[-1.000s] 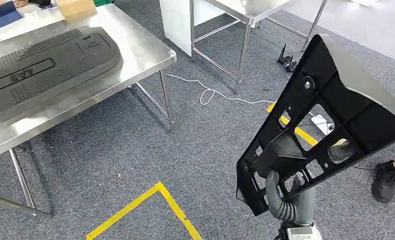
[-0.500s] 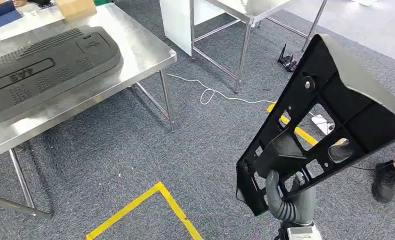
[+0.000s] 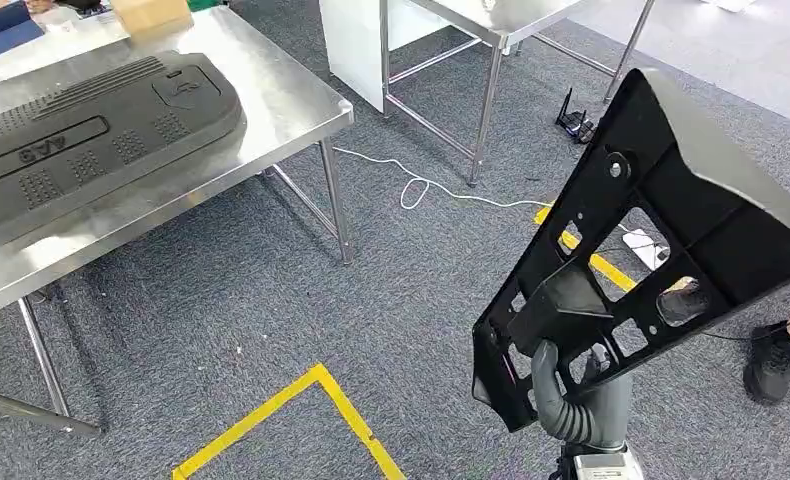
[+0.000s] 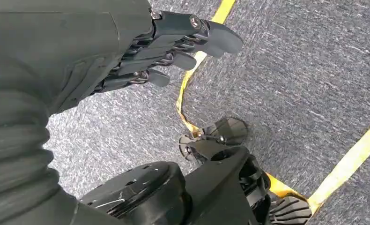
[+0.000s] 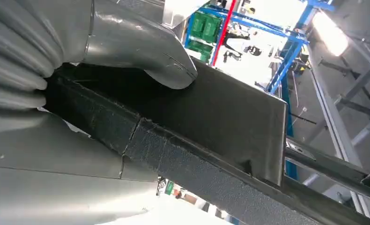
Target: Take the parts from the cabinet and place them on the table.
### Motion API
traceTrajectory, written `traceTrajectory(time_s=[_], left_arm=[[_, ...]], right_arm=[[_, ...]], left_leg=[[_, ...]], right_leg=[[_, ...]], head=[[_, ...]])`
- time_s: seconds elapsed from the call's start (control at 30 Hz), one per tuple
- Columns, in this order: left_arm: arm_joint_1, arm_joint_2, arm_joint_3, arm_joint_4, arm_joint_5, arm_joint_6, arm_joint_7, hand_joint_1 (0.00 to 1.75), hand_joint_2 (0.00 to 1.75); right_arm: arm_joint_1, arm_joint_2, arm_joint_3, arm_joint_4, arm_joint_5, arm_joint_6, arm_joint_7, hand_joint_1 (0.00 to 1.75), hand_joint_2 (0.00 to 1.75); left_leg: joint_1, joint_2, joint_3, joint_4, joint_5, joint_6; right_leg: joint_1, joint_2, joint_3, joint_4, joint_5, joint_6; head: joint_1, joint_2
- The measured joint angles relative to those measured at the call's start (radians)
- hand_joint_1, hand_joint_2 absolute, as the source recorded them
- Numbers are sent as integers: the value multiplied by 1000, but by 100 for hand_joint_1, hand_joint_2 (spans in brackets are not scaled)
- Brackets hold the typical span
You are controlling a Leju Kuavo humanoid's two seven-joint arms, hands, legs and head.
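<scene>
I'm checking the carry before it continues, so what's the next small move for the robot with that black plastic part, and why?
Probably turn and step left toward the steel table. The right robot hand grips the lower end of the black perforated plastic panel, which is raised over the grey carpet, well right of the table. The grey ribbed cover already lies there, with bare steel beside it.

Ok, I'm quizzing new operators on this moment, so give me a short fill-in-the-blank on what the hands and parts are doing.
1. The black frame part is held by the robot's ____ hand.
2. The left hand hangs over the carpet and holds ____.
3. The grey ribbed cover part lies on the steel ____.
4. The tape on the carpet is ____ in colour.

Missing words: right; nothing; table; yellow
</scene>
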Motion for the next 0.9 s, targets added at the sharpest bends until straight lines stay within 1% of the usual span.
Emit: traceTrajectory(time_s=[0.33, 0.63, 0.9], left_arm=[[0, 0, 0, 0, -1, -2, 0, 0, 175], [0, 0, 0, 0, -1, -3, 0, 0, 175], [0, 0, 0, 0, -1, -3, 0, 0, 175]], right_arm=[[-1, 0, 11, 5, 13, 0, 14, 175, 175], [-1, 0, 15, 17, 27, -8, 14, 175, 175], [-3, 0, 16, 29, 66, -23, 28, 175, 175]], left_leg=[[0, 0, 0, 0, 0, 0], [0, 0, 0, 0, 0, 0], [0, 0, 0, 0, 0, 0]], right_leg=[[0, 0, 0, 0, 0, 0], [0, 0, 0, 0, 0, 0], [0, 0, 0, 0, 0, 0]], head=[[0, 0], [0, 0], [0, 0]])
